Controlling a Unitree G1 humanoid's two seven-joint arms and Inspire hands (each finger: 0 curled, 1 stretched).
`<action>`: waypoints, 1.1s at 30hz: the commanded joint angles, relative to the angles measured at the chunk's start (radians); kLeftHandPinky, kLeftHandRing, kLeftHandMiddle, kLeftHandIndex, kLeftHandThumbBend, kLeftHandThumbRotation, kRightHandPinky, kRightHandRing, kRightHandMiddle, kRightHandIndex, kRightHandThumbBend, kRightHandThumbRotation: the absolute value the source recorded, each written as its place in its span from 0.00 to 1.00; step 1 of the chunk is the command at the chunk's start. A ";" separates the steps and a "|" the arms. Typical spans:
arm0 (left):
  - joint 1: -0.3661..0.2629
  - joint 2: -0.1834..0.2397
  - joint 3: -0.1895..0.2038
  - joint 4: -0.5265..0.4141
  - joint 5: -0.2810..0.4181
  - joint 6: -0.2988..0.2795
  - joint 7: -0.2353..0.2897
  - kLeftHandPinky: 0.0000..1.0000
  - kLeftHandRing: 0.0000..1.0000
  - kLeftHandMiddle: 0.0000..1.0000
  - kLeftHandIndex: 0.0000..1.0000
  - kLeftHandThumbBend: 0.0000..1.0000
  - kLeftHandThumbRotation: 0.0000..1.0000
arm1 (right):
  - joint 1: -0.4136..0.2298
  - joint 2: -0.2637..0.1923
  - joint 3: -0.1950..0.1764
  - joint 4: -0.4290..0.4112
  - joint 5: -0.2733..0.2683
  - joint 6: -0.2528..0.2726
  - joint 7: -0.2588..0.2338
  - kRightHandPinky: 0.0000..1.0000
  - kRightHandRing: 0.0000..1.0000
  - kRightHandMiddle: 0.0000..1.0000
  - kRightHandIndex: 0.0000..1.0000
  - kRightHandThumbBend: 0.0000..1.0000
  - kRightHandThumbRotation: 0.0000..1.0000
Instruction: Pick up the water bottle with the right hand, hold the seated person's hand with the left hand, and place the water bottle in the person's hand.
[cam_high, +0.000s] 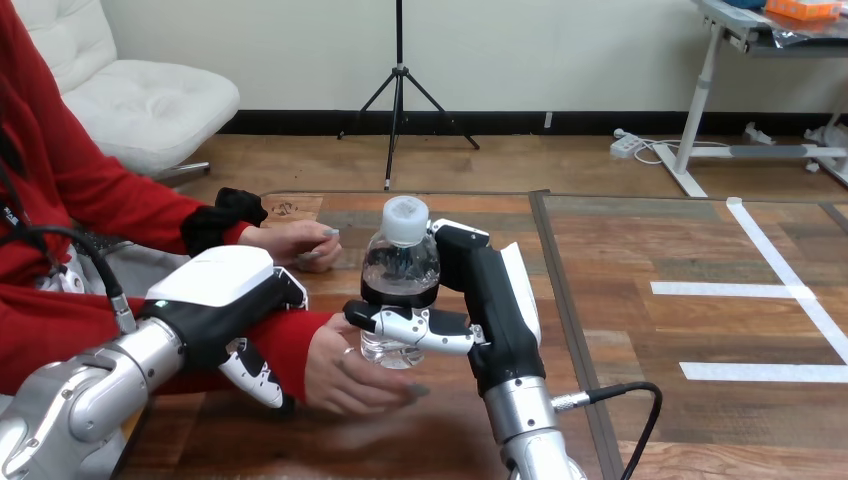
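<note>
right hand (495, 300) upright, fingers (420, 328) around water bottle (400, 262)

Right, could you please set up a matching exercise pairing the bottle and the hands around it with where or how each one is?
Things:
1. water bottle
2. left hand
3. right hand
4. person's farther hand

States:
A. fingers curled round the bottle
B. upright, white cap on top
C. resting on the table behind the bottle
D. curled over the person's red-sleeved wrist

Pairs: 1-B, 2-D, 3-A, 4-C.
</note>
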 joint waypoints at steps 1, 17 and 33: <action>-0.096 -0.044 0.058 -0.222 -0.086 -0.063 -0.001 0.31 0.35 0.39 0.41 0.93 0.00 | 0.009 0.255 -0.019 -0.012 0.067 -0.101 -0.001 0.30 0.33 0.38 0.38 0.86 0.15; -0.076 -0.028 0.086 -0.273 -0.107 -0.058 -0.040 0.33 0.36 0.39 0.41 0.96 0.00 | 0.004 0.277 -0.020 0.016 0.132 -0.132 0.039 0.29 0.33 0.38 0.38 0.87 0.18; -0.057 -0.013 0.105 -0.323 -0.130 -0.038 -0.080 0.35 0.37 0.40 0.42 0.96 0.00 | -0.007 0.286 -0.025 0.036 0.142 -0.142 0.032 0.30 0.33 0.38 0.38 0.85 0.18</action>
